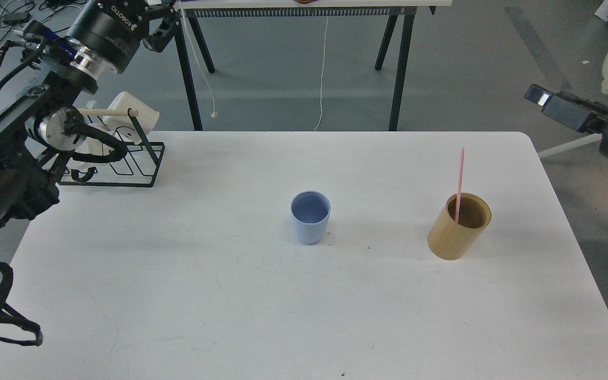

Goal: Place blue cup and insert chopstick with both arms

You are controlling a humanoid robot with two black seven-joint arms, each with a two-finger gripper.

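The blue cup (310,216) stands upright near the middle of the white table (230,295), its mouth open upward and nothing inside it that can be seen. Off to its right, well apart from it, a tan wooden cylinder holder (458,227) stands on the same surface. The pink chopstick (459,182) stands in that holder, leaning against its inner wall and rising well above the rim.

The left arm (24,132) comes in from the left edge and reaches up and away over the far left corner of the table. Its hand (159,26) sits at the very top of the view, past the black cylindrical wrist; it is dark and partly cut off by the frame edge, so I cannot tell how far its fingers are apart or whether it has hold of anything. It is far from the cup.

Below that arm, at the back left of the table, a black wire rack (138,158) carries a white cup (135,113) and a light wooden dowel (106,112) that lies across it.

Of the right arm (589,121) only a dark segment and the hand show at the right edge, off the table.

Beyond the table stands another table on black trestle legs (401,68), with a white cord (323,74) hanging from it to the grey floor.
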